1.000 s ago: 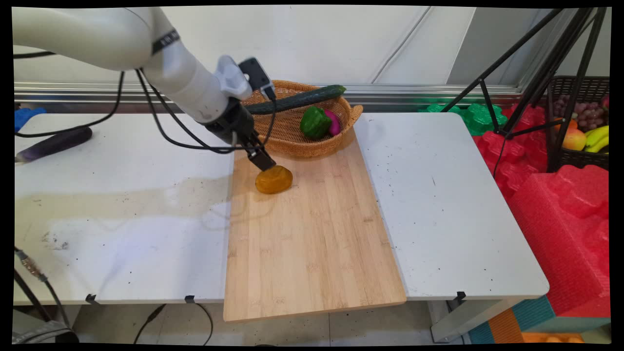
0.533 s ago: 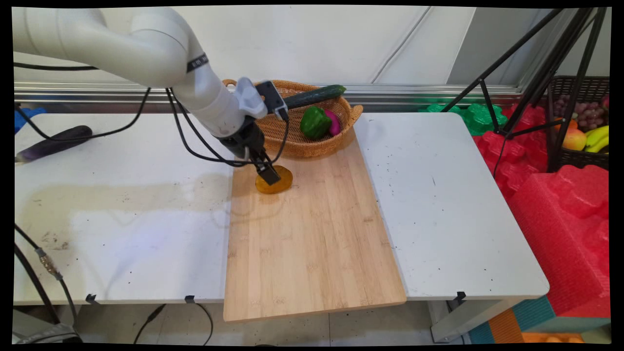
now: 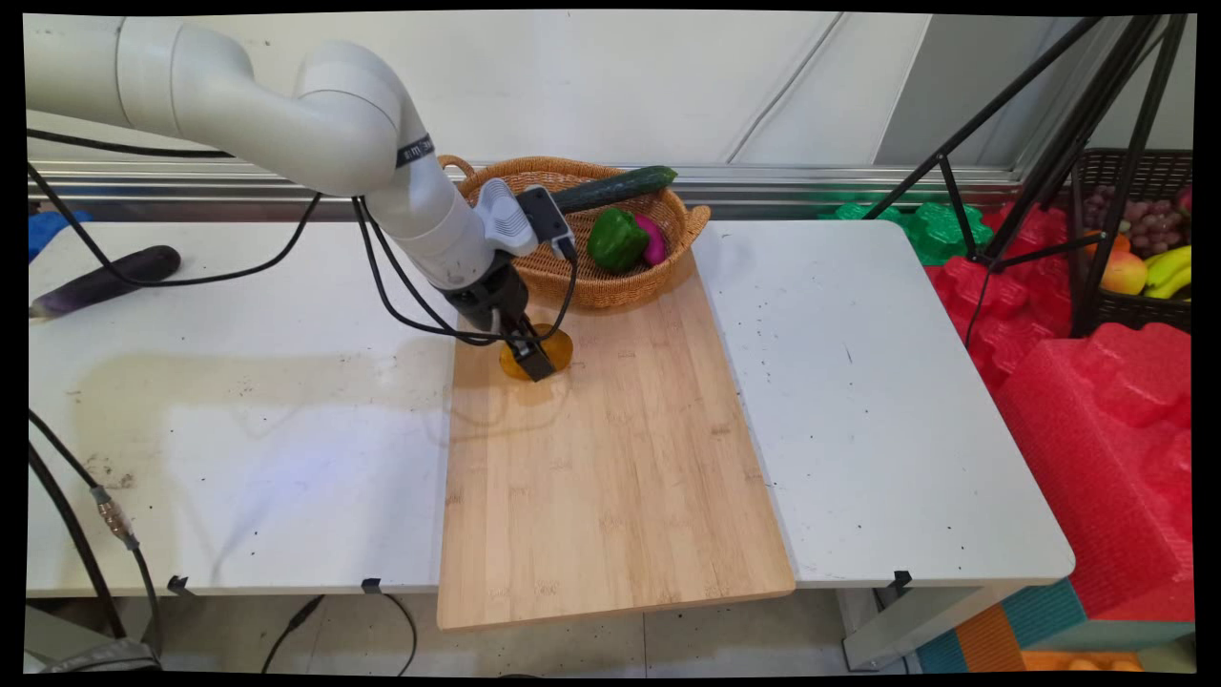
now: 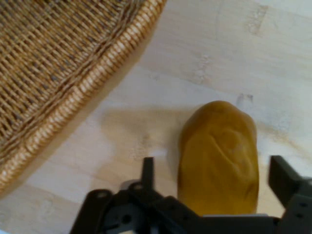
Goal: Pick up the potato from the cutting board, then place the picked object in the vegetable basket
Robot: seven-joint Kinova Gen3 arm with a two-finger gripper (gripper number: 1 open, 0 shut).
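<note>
Gripper (image 4: 214,180) fingers (image 4: 147,171) spread apart, straddling the potato (image 4: 219,156), its long axis running along the gap between them, not clamped.

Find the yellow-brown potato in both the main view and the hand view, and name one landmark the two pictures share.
Main view: the potato lies on the wooden board's far left part, partly behind the gripper.
Hand view: the potato sits at bottom centre-right, between the open fingers.
Shared landmark: the wicker basket.
</note>
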